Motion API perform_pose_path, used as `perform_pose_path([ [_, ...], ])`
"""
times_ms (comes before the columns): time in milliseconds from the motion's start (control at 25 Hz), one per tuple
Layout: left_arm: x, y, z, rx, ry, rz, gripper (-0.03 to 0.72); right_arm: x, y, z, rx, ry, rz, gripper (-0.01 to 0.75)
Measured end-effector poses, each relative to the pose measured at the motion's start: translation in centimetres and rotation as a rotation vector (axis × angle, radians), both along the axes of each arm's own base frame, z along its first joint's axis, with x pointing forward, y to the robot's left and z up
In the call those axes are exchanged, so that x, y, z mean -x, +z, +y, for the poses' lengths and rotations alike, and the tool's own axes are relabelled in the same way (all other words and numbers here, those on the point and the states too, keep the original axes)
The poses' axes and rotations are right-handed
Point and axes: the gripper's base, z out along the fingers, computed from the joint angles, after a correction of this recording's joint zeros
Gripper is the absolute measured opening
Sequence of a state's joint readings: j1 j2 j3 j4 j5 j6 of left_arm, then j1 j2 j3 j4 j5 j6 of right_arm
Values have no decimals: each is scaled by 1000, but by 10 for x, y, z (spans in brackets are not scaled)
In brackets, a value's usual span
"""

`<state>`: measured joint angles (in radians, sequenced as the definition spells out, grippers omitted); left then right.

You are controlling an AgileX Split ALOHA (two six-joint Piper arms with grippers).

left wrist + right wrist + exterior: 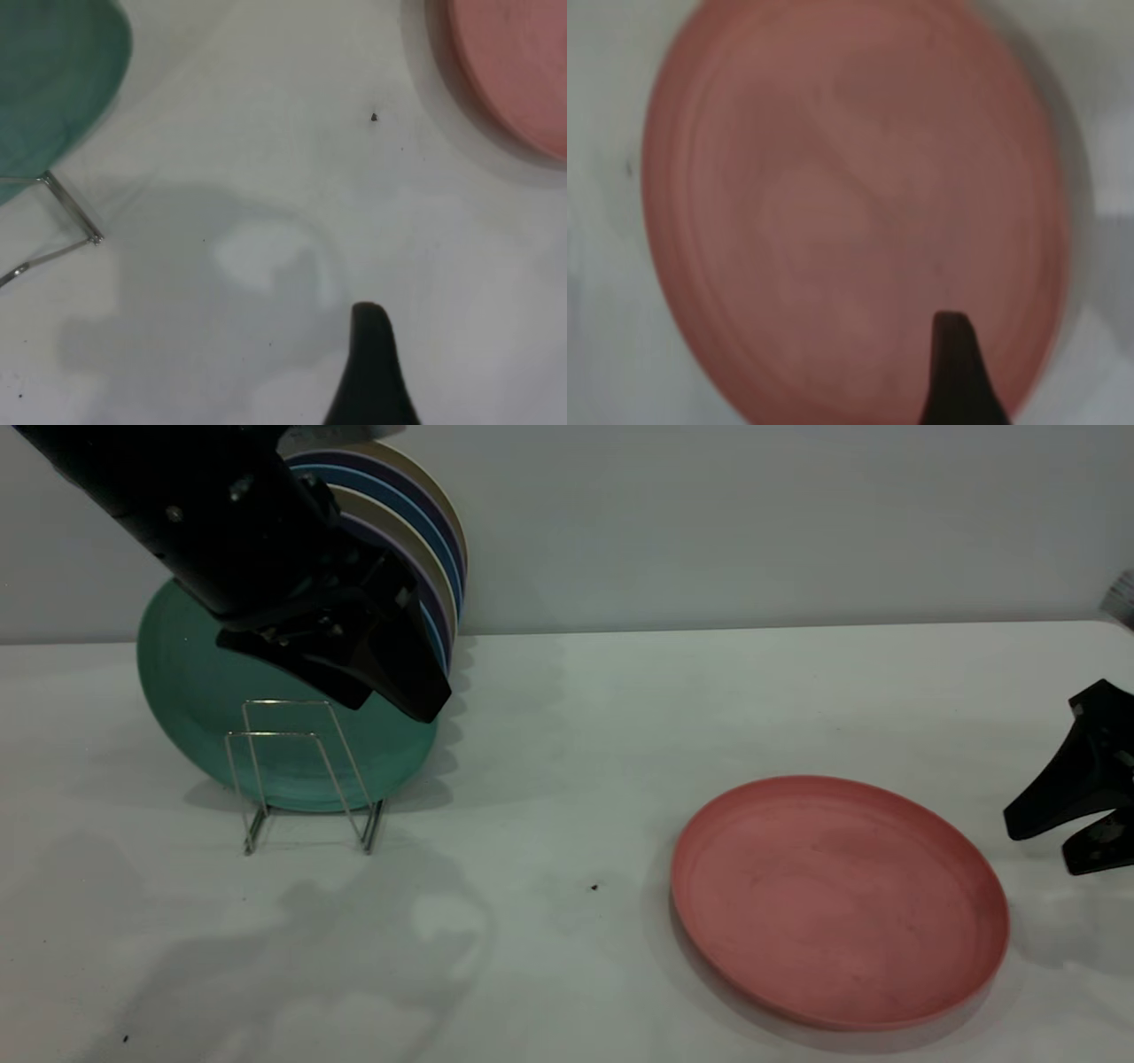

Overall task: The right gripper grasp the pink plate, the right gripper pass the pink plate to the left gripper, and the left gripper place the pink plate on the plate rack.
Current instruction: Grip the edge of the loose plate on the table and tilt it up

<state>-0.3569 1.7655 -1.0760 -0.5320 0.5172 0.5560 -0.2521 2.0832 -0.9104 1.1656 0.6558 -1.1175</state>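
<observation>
**Pink plate flat on the table, just inboard of the right claw**

Nearest the camera: pink plate (839, 899), lying flat and face up on the white table (549, 717), round, so no long axis to favour; matte salmon, shallow raised rim, faint dark speckles. Untouched, nothing gripping it.

Just beside its right edge and slightly farther back: right gripper (1045, 841), angular matte black fingers spread apart, tips aimed toward the rim, holding nothing. From the right wrist camera, looking down over the plate (850, 221) with one finger (957, 372) over its near edge. Clearly the closer arm; likely a short reach inward and down to bite the rim.

Farther back on the left: plate rack (301, 775), thin silver wire with upright trapezoid loops, front slots free. Leaning behind it, a teal-green plate (195, 691), then a row of blue, purple and beige plates (434, 540) on edge.

Above the rack: left gripper (381, 669), bulky wedge-shaped black jaw, well apart from the pink plate; open
</observation>
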Motion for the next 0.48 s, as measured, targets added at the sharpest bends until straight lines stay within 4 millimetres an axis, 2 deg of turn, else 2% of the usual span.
perform_pose_path([
  [280, -2, 0, -1, 9, 12, -7, 590, 0, -36, -1, -61, -24, 30, 510],
  [480, -2, 0, -1, 14, 17, -6, 590, 2, -49, -1, -69, -40, 52, 510],
])
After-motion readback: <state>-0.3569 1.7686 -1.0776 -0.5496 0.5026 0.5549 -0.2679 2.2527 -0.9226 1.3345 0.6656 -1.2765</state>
